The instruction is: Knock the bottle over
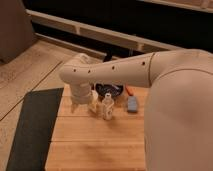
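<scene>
One wooden table above pale floor holds the upright bottle; pincer just beside, partly open

High over-shoulder view, gripper left-centre

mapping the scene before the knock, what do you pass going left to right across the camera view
dark mat → gripper, low over the wooden table → bottle → blue block

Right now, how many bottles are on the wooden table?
1. The bottle stands upright mid-table, between the gripper on its left and the blue block on its right. The arm covers part of the table, so another could be hidden.
</scene>
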Tool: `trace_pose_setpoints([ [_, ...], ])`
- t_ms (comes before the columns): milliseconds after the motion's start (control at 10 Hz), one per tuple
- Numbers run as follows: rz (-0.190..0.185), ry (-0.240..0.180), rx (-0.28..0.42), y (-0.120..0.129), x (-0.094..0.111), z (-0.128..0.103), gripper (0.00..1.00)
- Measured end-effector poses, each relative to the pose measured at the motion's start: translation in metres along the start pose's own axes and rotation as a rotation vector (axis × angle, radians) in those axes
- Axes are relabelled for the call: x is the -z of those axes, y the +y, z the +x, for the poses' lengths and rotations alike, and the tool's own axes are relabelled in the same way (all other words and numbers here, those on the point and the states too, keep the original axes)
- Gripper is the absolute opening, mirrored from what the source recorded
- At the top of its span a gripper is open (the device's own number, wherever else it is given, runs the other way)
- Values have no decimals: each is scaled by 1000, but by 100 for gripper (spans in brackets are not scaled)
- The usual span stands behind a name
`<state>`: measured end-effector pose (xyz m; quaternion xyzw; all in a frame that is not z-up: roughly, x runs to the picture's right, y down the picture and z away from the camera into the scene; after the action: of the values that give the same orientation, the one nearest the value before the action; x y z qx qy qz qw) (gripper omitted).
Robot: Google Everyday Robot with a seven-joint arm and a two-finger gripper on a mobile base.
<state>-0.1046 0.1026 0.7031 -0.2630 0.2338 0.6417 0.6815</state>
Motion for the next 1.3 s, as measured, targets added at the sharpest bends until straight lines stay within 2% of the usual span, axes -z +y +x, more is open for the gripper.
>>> trace_pose_setpoints([
  [400,-2,4,-2,0,-1,0,65],
  [800,-18,84,-19,-13,-24,-18,65],
  [1100,-33,104,-24,-19,-30,-38,65],
  [1300,-21,126,-75,-43,-38,-50,65],
])
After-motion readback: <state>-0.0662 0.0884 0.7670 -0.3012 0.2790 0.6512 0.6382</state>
